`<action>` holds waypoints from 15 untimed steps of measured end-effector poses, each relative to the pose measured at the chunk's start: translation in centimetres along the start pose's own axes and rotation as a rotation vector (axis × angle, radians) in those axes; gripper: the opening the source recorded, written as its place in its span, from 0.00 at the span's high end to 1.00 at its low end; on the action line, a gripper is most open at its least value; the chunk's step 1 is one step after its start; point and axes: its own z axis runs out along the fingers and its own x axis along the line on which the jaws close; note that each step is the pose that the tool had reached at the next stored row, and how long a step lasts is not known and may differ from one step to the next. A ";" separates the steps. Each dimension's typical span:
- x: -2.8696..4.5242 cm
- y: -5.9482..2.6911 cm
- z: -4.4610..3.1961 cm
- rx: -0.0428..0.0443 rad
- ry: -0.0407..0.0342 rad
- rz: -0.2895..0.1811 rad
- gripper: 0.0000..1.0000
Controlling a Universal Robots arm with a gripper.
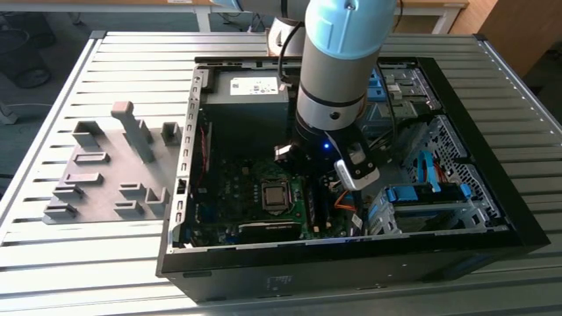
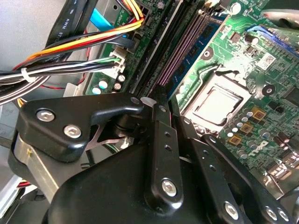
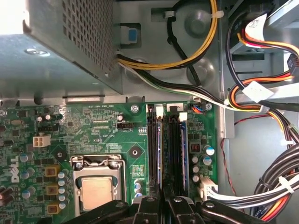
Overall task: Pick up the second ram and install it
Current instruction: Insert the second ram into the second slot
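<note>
The second ram (image 3: 161, 149) stands on edge in a memory slot of the motherboard (image 3: 84, 130), its thin blue-green edge running up from between my fingers. In the second wrist view its blue face (image 2: 189, 70) lies beside the processor socket. My gripper (image 3: 164, 201) (image 2: 163, 109) is down inside the open computer case (image 1: 491, 217) at the near end of that slot. Its black fingers (image 3: 150, 205) are drawn close together on the board. Another blue board (image 3: 184, 149) sits two slots away, parallel to it. In the exterior view the arm's wrist (image 1: 330, 141) hangs over the slots and hides their far ends.
The grey power supply (image 3: 60, 46) overhangs the board's far edge. Bundles of coloured cables (image 3: 261, 93) crowd the side by the slots. The processor socket (image 3: 96, 186) lies on the other side. A grey holder plate (image 1: 105, 178) with blocks rests on the slatted table outside the case.
</note>
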 end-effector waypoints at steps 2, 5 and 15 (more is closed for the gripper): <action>0.00 0.00 0.04 -0.0015 0.0002 0.000 0.86; 0.00 0.01 0.09 -0.0042 0.0002 0.000 0.86; 0.00 0.00 -0.02 -0.0046 0.0003 0.000 0.86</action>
